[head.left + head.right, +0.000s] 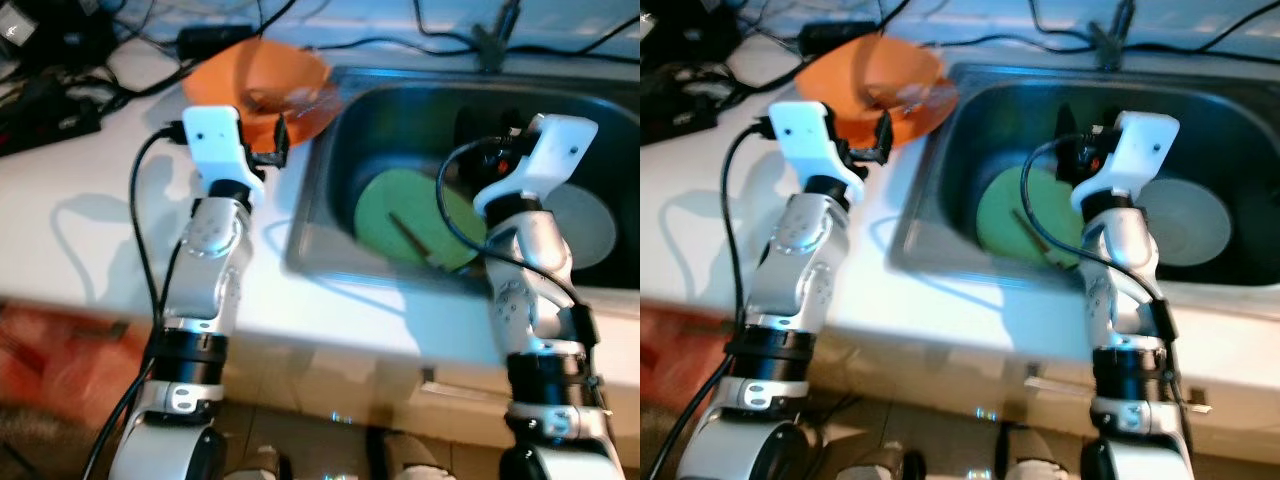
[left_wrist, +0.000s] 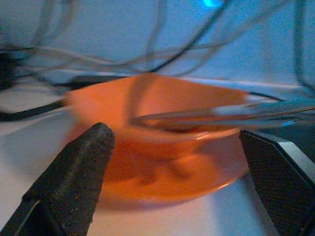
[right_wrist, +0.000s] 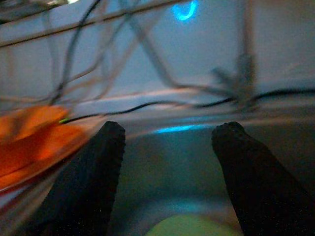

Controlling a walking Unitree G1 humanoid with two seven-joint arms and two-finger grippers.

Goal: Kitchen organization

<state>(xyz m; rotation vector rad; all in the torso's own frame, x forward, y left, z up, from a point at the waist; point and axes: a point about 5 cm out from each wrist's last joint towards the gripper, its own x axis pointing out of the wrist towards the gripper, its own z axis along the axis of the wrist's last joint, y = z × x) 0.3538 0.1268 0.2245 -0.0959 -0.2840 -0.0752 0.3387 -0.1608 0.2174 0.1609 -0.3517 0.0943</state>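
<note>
Orange bowl (image 2: pixel 162 142) before the spread left gripper (image 2: pixel 177 172).

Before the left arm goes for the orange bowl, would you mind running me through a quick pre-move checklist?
1. Left gripper open: ok, its fingers stand wide apart.
2. Lined up with the orange bowl: ok, in the left wrist view the bowl sits between the fingers.
3. Bowl empty: not ok, a utensil lies across the inside.
4. Bowl firmly supported: cannot tell, it sits on an orange plate on the white counter by the sink edge.
5. Right gripper out of the way: ok, open over the sink above the green plate.
6. Cables behind the bowl clear: cannot tell.
</note>
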